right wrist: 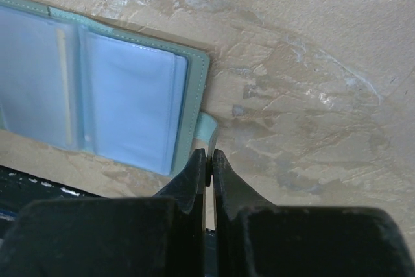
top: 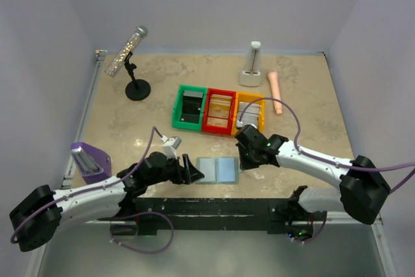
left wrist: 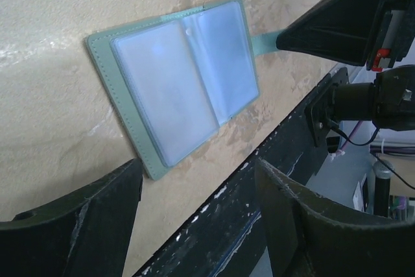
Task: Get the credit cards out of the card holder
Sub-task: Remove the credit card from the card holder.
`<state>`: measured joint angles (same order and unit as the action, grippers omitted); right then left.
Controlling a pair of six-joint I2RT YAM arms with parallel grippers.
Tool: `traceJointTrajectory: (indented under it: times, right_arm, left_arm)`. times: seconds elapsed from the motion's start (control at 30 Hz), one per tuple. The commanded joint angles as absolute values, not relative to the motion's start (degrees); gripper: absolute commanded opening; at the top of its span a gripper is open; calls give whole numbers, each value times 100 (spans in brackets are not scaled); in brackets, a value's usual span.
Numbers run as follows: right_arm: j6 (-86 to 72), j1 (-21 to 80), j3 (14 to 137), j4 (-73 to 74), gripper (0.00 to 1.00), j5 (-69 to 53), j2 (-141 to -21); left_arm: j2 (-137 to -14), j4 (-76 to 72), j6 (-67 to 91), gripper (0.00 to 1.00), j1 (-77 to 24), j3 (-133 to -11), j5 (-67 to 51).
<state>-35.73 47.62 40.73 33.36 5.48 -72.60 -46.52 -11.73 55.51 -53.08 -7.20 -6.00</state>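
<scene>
Right gripper (right wrist: 209, 160) is clenched on the closure tab (right wrist: 206, 128) at the right edge of the card holder (top: 218, 169), which lies open on the tabletop (top: 130, 121) by its near edge. Left gripper (left wrist: 198, 167), released wide, sits just left of it, the holder's long axis running between both arms.

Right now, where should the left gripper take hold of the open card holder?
Take the card holder by its left cover's green border, outside the pockets, coming in low from the left, where the left gripper stands open. It lies flat, so only that thin rim protrudes; the right gripper pinches the strap tab.
</scene>
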Motion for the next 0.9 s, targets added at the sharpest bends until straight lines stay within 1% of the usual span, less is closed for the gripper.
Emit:
traceJointTrajectory:
  times: [0.0, 0.27, 0.73, 0.87]
  right_arm:
    - [-3762, 4781, 3946, 3305, 0, 457, -7023]
    - [-3727, 4781, 3929, 3261, 0, 387, -7057]
    - [-3727, 4781, 3929, 3199, 0, 255, -7075]
    - [-3735, 4781, 3929, 3199, 0, 229, -7075]
  left_arm:
    - [-5202, -1652, 5625, 75, -5431, -1256, -554]
    - [-5633, -1837, 5581, 75, -5467, -1415, -466]
    - [-6785, -2531, 5555, 74, -5519, -1635, -729]
    - [-7013, -2523, 5520, 74, -5546, -1766, -791]
